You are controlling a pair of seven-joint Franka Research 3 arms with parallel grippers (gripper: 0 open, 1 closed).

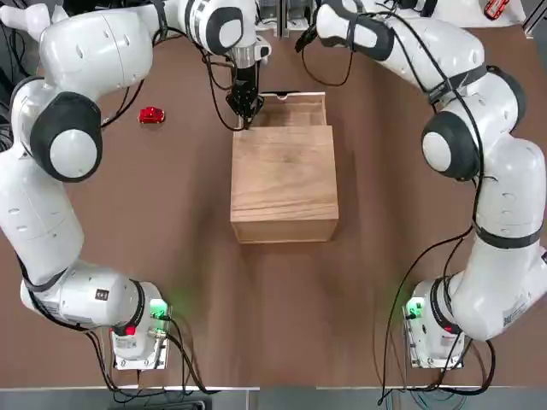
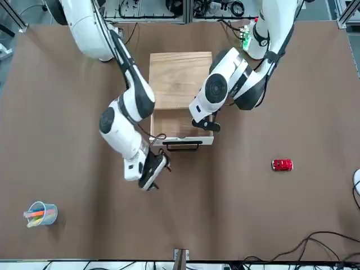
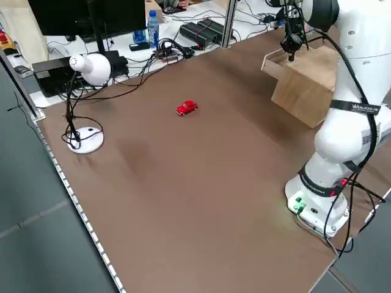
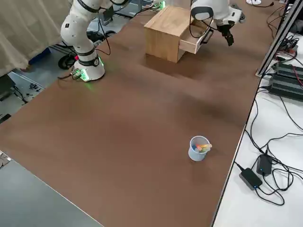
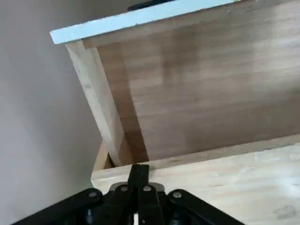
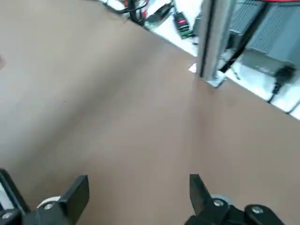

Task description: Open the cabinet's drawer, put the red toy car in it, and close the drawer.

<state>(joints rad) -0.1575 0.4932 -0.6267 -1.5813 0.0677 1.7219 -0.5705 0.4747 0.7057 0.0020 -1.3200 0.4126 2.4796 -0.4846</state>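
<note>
Drawer [image 1: 295, 109] stands pulled out of the cabinet [image 1: 284, 184] on the side away from the arm bases, its tray bare inside and its dark handle [image 2: 183, 146] facing across the table. Left gripper [image 1: 245, 107] hangs over the drawer's left corner where it meets the cabinet front, fingers [image 5: 138, 180] pressed together and holding nothing; its wrist view looks straight down onto the cabinet's top edge and the drawer's side wall, with the tips just above the wood, and whether they touch it cannot be told. Right gripper [image 2: 151, 173] sits just off the handle end of the drawer, out over the table [image 1: 282, 299], tilted away from the cabinet. Its wrist view shows the fingers [image 6: 77, 192] spread wide with only tabletop between them.

Car [image 1: 151, 115] lies on the table well to the left of the cabinet, clear of both grippers and nearer the left one. On the right side of the table, far from the cabinet, a small cup [image 2: 39, 214] of coloured sticks stands alone.
</note>
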